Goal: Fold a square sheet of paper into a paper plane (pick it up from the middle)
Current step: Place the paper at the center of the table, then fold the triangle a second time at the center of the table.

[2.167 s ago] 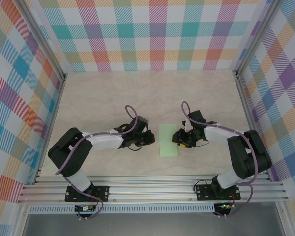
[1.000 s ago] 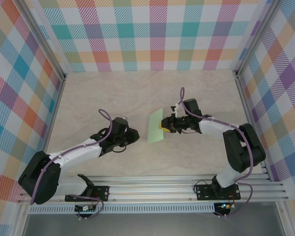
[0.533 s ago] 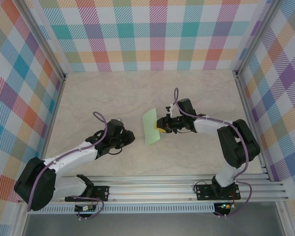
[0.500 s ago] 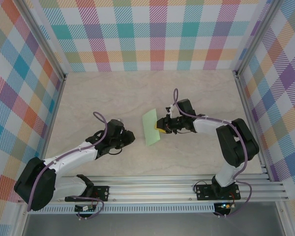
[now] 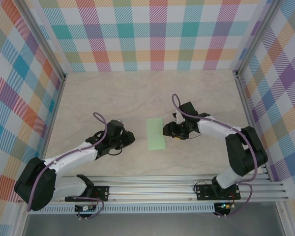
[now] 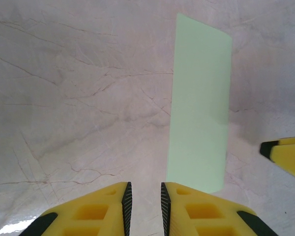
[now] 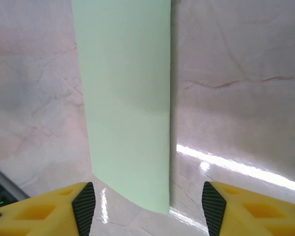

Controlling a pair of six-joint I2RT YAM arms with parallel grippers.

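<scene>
The sheet of paper (image 5: 156,133) is pale mint green and lies flat mid-table as a long narrow rectangle, about half as wide as it is long. My right gripper (image 5: 169,131) sits just off its right edge, open wide, with nothing gripped. In the right wrist view the paper (image 7: 125,98) runs ahead from between the open jaws of that gripper (image 7: 145,206). Its right edge casts a shadow. My left gripper (image 5: 131,139) is a short way left of the paper. In the left wrist view the left gripper (image 6: 144,206) has its pads a narrow gap apart over bare table, with the paper (image 6: 199,108) ahead to the right.
The marble-look tabletop (image 5: 113,93) is walled by plaid panels on three sides, with an aluminium rail (image 5: 152,189) at the near edge. A yellow fingertip of the right gripper (image 6: 285,155) shows at the right of the left wrist view.
My right gripper has opened and let go of the paper, which now lies flat and a little nearer. The right gripper drew back to the right. The left arm has held still for the last half second.
</scene>
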